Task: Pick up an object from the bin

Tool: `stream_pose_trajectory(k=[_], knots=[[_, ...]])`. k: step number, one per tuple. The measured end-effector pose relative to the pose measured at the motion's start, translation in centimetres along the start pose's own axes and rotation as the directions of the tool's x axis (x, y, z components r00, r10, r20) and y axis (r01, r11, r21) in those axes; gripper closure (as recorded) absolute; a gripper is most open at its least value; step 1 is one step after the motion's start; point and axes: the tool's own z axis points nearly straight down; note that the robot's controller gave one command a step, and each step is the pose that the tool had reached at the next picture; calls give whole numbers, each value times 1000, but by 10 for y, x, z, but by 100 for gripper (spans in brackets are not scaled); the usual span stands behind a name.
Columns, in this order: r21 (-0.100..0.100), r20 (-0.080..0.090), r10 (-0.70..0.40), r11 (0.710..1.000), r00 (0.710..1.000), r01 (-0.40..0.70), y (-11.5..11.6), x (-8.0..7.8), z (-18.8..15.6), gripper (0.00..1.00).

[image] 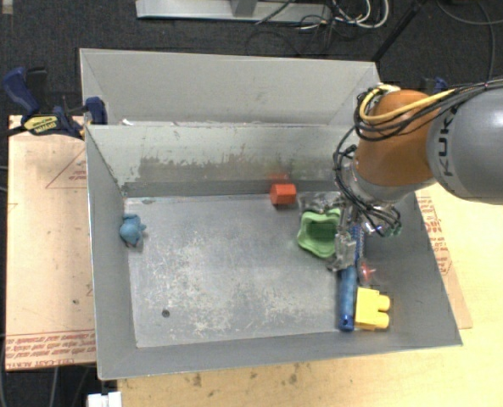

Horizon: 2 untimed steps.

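Just below the fingers [348, 254], a blue pen-shaped stick [346, 299], yellow block [372, 309] touching its far end, crumpled green piece [319, 232] just left of them. Cannot tell how far open, or whether holding anything. Could roll the stick aside or snag the green piece if closed off-centre.

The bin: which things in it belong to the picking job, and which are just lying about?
In play: the tool; the green cup and blue pen right beside it (which it wants, I cannot tell).
Lying about: yellow block by the pen, orange block at the back, small blue lump at the left.
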Motion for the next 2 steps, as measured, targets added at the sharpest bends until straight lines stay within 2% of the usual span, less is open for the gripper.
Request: stream_pose_trajectory(k=[1, 2], knots=[[-3, 1, -1, 1000, 1000, 1, 2, -1, -1, 100], [4, 5, 30, 1000, 1000, -30, 1, -13, -153, 100]])
